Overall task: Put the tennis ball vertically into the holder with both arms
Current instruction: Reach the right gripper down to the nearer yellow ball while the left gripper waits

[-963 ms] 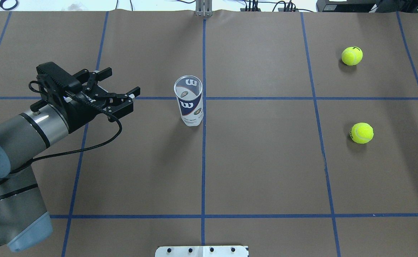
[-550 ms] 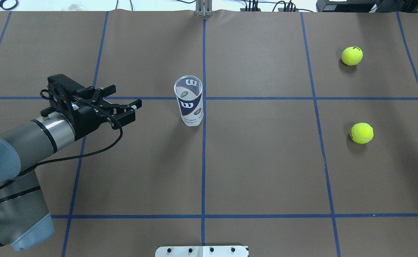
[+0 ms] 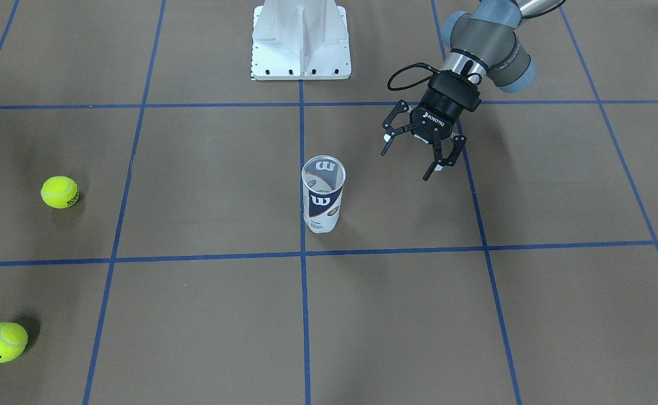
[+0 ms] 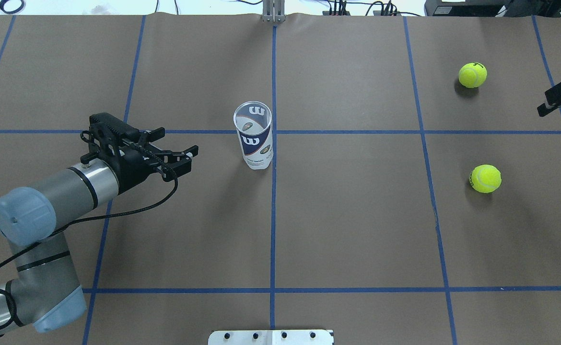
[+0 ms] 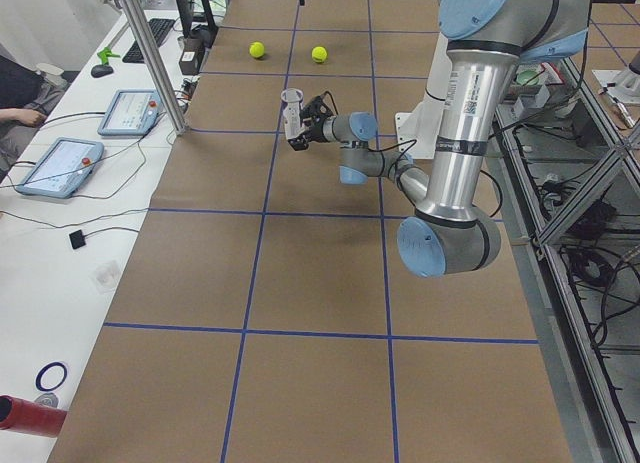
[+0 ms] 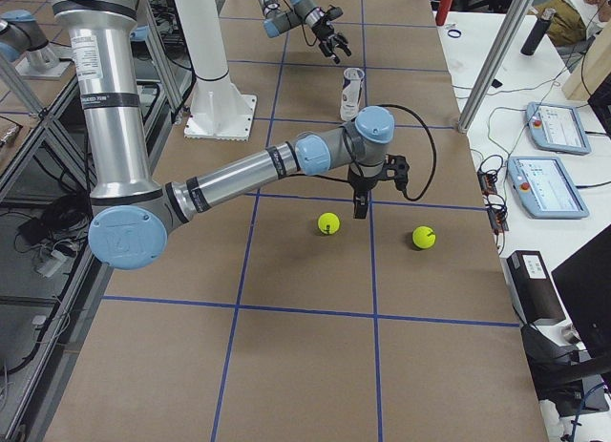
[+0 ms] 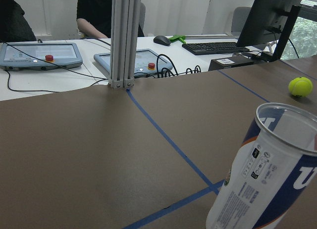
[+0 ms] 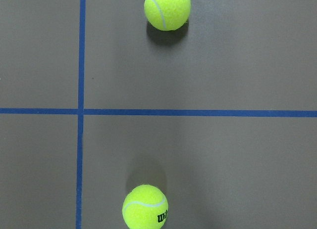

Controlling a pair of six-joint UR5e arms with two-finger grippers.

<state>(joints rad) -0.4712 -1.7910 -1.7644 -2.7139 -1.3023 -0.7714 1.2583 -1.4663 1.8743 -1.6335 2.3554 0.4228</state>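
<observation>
Two arms work over one brown paper table (image 4: 357,230) taped in blue squares, with a white desk (image 5: 70,218) alongside. One clear can (image 4: 254,139) stands upright and empty near the centre. The far ball (image 4: 472,75) and near ball (image 4: 485,178) lie well apart from it. The left gripper (image 3: 410,163) is near the can, its jaws spread. The right gripper (image 6: 360,209) hangs over the balls; its jaws stand open.
</observation>
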